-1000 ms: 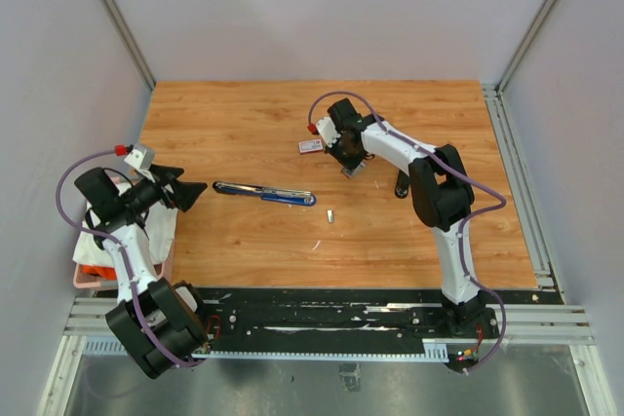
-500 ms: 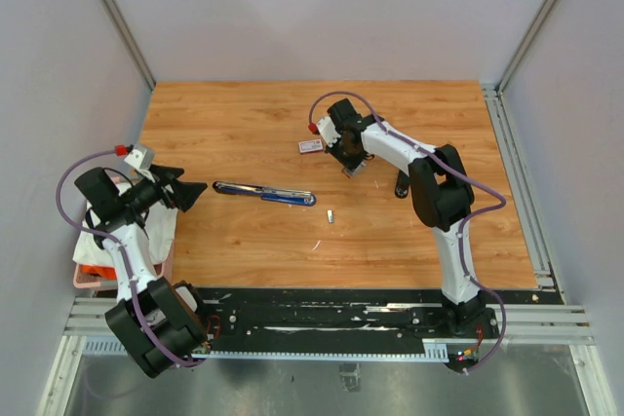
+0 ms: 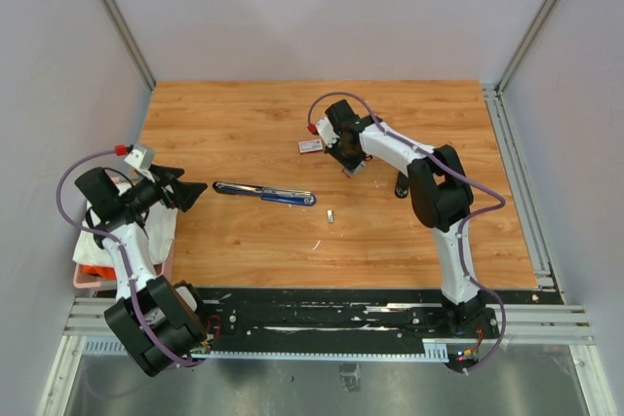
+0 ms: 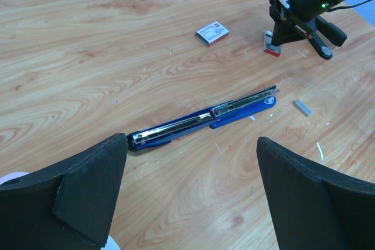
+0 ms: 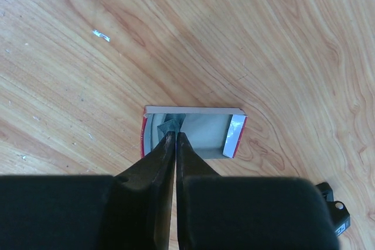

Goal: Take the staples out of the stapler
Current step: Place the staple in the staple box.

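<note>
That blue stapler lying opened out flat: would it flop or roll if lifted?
The stapler looks unfolded at a hinge, so lifted by one end it might fold. Its parts look like rigid metal. Lying flat, it would probably slide rather than roll on the smooth table.

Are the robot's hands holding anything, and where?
Left gripper: open, empty. Right gripper: shut tips over a small red-edged open box; whether they pinch anything cannot be told.

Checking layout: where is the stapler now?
Top view: the stapler lies open left of table centre, between the left gripper and a loose staple strip.
</note>
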You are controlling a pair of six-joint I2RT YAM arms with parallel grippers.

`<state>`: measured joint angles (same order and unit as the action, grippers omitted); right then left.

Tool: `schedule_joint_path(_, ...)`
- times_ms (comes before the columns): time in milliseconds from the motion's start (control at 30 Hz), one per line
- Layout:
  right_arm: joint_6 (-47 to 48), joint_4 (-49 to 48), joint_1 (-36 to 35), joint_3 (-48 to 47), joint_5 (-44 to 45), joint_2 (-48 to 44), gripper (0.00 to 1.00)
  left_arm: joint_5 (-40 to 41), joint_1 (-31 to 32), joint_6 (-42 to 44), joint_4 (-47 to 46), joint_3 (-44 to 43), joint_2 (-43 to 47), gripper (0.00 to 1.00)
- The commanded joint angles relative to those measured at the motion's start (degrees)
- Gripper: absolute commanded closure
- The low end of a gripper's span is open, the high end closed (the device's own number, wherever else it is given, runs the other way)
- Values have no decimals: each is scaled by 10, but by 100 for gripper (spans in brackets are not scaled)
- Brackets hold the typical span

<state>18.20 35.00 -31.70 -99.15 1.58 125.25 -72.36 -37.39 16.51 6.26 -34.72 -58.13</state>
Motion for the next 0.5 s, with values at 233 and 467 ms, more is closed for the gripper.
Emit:
schedule_joint_path(233, -9, 16, -9, -9, -14, -38, 99, -13, -5, 10, 4, -19, -4, 2)
schedule_joint_path(467, -12, 21, -9, -12, -14, -49, 96, -13, -4, 11, 6, -20, -4, 2)
